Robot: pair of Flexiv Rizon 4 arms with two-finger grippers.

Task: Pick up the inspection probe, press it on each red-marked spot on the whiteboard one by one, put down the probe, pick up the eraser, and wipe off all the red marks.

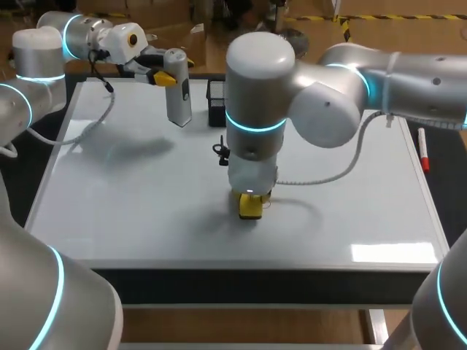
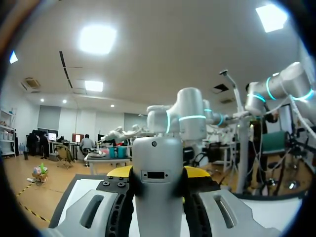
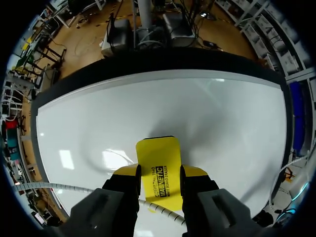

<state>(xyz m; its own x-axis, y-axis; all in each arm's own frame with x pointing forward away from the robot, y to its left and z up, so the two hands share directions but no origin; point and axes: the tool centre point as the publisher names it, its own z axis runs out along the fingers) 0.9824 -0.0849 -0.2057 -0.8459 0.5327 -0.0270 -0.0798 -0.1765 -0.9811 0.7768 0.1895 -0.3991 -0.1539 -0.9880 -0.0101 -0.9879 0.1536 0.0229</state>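
Head view: the left end effector [image 1: 168, 77] grips the upright grey plastic inspection probe [image 1: 178, 98] over the white rectangular whiteboard [image 1: 131, 211], towards its far-left corner. Left wrist view: the probe sits clamped between both fingers. Right wrist view: the right end effector [image 3: 160, 172] clasps the flat yellow eraser [image 3: 158, 152] (held just above the board).

We take this for a robotics lab.
We see two grey robot arms with glowing cyan rings, our left arm [image 1: 36, 51] coming in from ten o'clock and our right arm [image 1: 408, 80] from three, over a whiteboard [image 1: 146, 204] laid flat as the worktop. A black mesh holder [image 1: 215, 102] stands at its twelve o'clock edge, and a red marker [image 1: 422, 148] lies near two o'clock.
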